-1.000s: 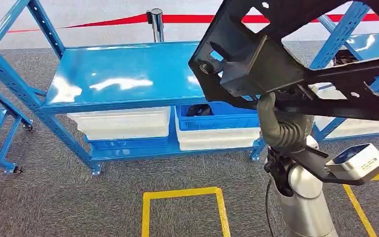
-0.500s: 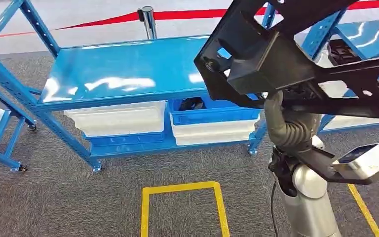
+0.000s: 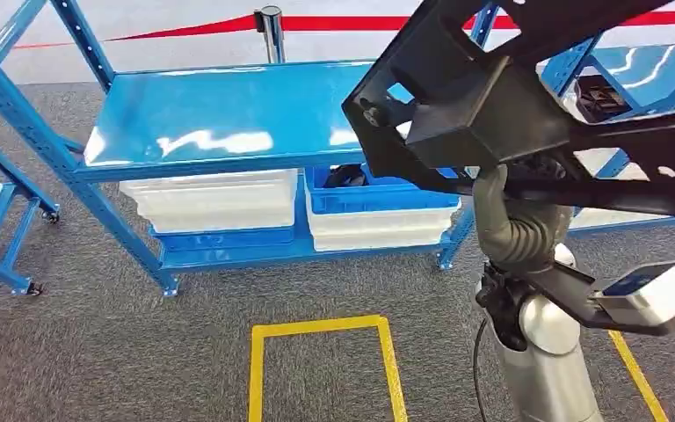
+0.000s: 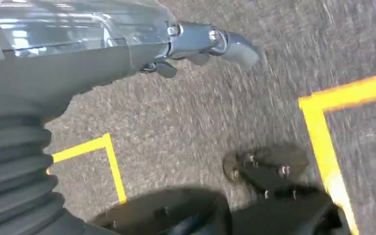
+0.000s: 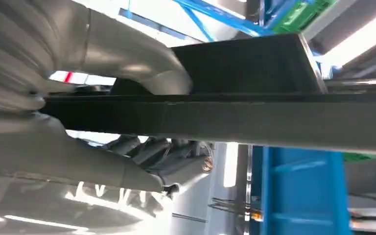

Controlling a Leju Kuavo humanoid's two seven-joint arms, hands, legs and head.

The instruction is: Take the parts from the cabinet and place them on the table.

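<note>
Hidden: right hand [image 5: 142, 161] is largely covered by the black part [image 3: 492, 114] in the head view; the part runs off the top and right edges of the frame.
Right hand state: in the right wrist view its thumb and dark fingers [image 5: 176, 159] close around the part's flat bar, holding it.
Left hand: left hand [image 4: 210, 41] is blurred; finger state cannot be told.
Containers: white bins [image 3: 215, 200] and a blue bin [image 3: 387, 195] sit on the lower level of the blue rack [image 3: 220, 114], centre frame; a dark item in the blue bin is too hidden to identify.
Part look: matte black, open frame with cut-outs and a boxy block.
Part location: upper right of the head view, raised above the rack's top shelf.
</note>
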